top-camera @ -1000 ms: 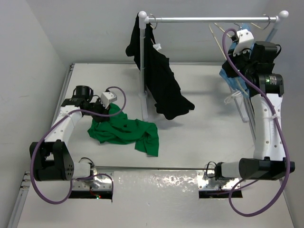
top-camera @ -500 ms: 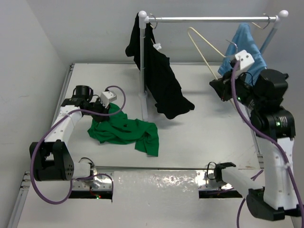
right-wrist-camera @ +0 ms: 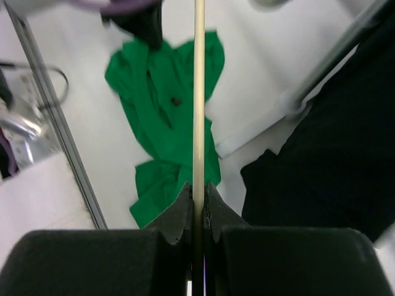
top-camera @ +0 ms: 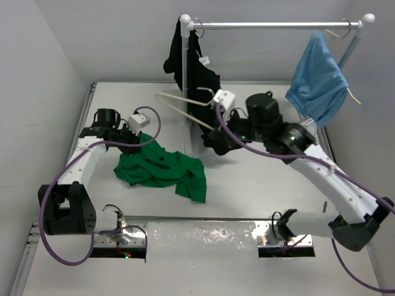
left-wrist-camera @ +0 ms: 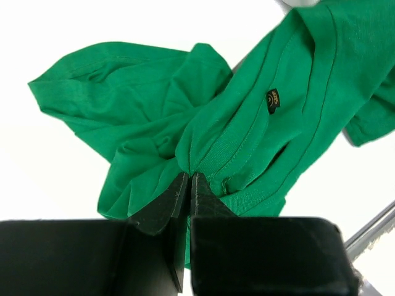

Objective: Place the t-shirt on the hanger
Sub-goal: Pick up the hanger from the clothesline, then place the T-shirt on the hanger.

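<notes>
Right end effector (right-wrist-camera: 199, 188) is clamping the hanger (top-camera: 180, 103) above the bench (top-camera: 259, 185). Left end effector (left-wrist-camera: 188, 180) is pinching the t-shirt (top-camera: 162, 169) (heaped at eight o'clock). Next, likely: threading the hanger into the neck opening.

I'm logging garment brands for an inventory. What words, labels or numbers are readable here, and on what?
No text is legible.
Black tag on the t-shirt: yellow marks, too small to read.
White tag on the black garment: too small to read.
</notes>
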`<state>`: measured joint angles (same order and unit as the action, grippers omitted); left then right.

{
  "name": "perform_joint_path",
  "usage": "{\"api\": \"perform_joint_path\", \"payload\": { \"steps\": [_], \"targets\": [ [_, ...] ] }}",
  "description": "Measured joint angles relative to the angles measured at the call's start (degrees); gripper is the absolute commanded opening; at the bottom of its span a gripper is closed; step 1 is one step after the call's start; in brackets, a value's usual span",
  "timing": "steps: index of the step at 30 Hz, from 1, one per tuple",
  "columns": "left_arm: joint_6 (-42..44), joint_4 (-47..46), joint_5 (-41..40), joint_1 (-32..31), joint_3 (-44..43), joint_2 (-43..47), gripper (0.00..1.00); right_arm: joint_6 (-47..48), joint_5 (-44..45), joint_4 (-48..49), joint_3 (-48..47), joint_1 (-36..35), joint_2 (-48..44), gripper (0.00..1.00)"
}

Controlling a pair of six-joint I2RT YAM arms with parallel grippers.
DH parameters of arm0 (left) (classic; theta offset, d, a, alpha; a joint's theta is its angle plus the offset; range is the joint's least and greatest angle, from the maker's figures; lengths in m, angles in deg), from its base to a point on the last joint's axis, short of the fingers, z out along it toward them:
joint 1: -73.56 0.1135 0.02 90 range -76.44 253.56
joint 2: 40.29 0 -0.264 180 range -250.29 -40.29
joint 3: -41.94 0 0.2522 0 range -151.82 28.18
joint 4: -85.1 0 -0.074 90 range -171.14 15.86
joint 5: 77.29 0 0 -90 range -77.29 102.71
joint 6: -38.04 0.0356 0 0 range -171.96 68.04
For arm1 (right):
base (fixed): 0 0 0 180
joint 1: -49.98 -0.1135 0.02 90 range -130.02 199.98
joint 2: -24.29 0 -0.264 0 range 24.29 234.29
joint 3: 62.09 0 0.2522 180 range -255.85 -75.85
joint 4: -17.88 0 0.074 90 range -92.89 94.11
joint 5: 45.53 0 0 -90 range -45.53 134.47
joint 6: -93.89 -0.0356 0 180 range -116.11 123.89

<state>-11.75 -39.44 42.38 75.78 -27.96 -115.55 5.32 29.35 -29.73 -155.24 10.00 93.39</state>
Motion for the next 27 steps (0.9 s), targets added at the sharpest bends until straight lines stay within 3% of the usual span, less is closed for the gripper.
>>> {"api": "perform_joint_path", "payload": {
  "steps": [13, 21, 27],
  "targets": [
    [-4.74, -4.09, -1.49, 0.00, 0.00, -0.02, 0.00, 4.63, -0.76, 6.71, 26.23, -5.77, -4.46, 0.00],
    [-4.72, -3.43, -0.20, 0.00, -0.85, -0.92, 0.00, 5.88, -0.35, 10.29, 27.06, -10.29, 0.55, 0.00],
    [-3.13, -0.90, 2.05, 0.00, -2.03, -1.01, 0.00, 7.61, 0.33, 11.96, 22.47, -11.76, 12.76, 0.00]
  ]
}}
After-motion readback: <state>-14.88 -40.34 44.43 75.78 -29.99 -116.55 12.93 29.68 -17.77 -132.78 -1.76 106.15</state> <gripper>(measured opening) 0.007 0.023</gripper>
